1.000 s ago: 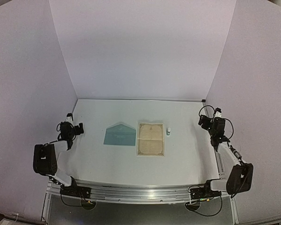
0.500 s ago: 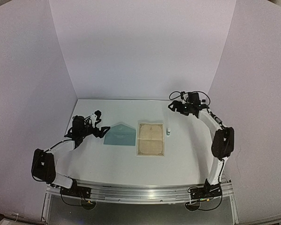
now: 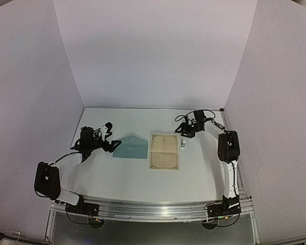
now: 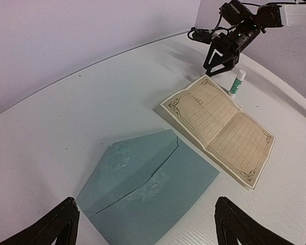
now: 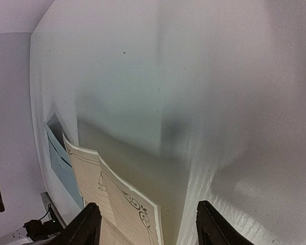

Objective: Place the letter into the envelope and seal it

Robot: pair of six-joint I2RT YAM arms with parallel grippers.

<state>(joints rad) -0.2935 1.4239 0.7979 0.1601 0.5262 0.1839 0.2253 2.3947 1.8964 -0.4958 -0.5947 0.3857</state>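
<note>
The teal envelope (image 3: 131,147) lies flat left of centre, its triangular flap open toward the back wall. Right of it lies the tan letter (image 3: 163,151), unfolded, with a crease across its middle. My left gripper (image 3: 111,139) hovers at the envelope's left end, open; in the left wrist view the envelope (image 4: 148,196) spreads between and beyond its fingertips (image 4: 66,224), with the letter (image 4: 219,127) further off. My right gripper (image 3: 185,131) hangs open over the letter's far right corner; its wrist view shows the letter's ornate corner (image 5: 117,204) and a strip of envelope (image 5: 61,163).
A small white bottle with a green base (image 3: 183,143) stands upright just right of the letter's far corner, under the right gripper (image 4: 222,51). White walls close in the table (image 3: 143,178) at the back and on both sides.
Both arms have swung in from the table's sides: the left gripper to the envelope's left end, the right gripper to the letter's far right corner above the bottle.
</note>
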